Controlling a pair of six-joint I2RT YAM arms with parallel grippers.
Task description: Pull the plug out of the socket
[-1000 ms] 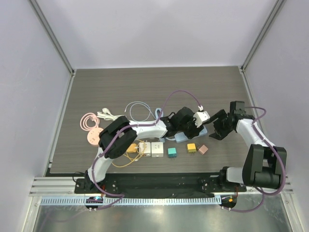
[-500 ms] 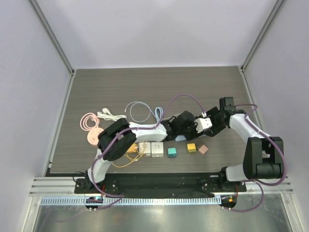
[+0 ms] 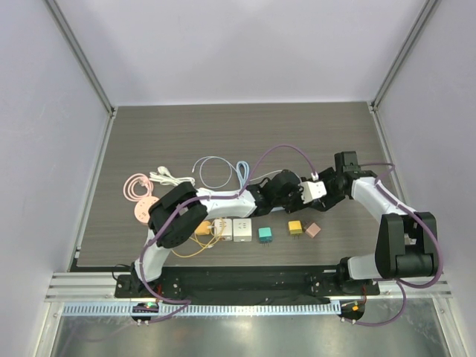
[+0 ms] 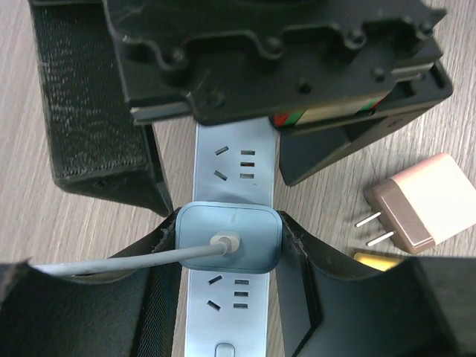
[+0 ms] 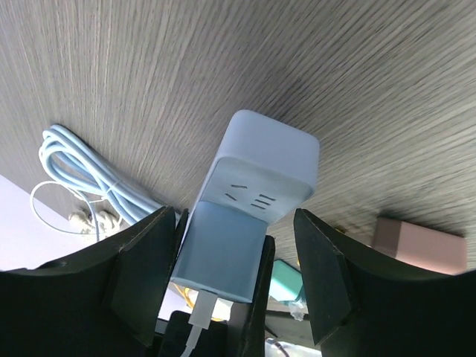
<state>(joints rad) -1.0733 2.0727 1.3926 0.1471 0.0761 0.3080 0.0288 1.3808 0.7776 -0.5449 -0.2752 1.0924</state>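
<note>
A light blue plug (image 4: 245, 245) with a grey cable sits in the light blue power strip (image 4: 236, 149) on the table. My left gripper (image 4: 228, 230) is shut on the plug, one finger pressed on each side. My right gripper (image 5: 232, 223) is open. Its fingers (image 5: 141, 275) stand wide on both sides of the plug (image 5: 222, 249) and of the strip's end (image 5: 271, 156). In the top view the left gripper (image 3: 297, 199) and the right gripper (image 3: 327, 193) meet over the strip, which is mostly hidden.
Just in front of the strip lie a pink adapter (image 3: 313, 230), a yellow one (image 3: 295, 227), a teal one (image 3: 265, 234) and two white ones (image 3: 233, 229). Coiled cables (image 3: 216, 171) and a pink coil (image 3: 137, 186) lie to the left.
My right gripper has moved left, from beside the strip to straddling the plug and the left gripper's fingers. The left gripper has stayed on the plug.
</note>
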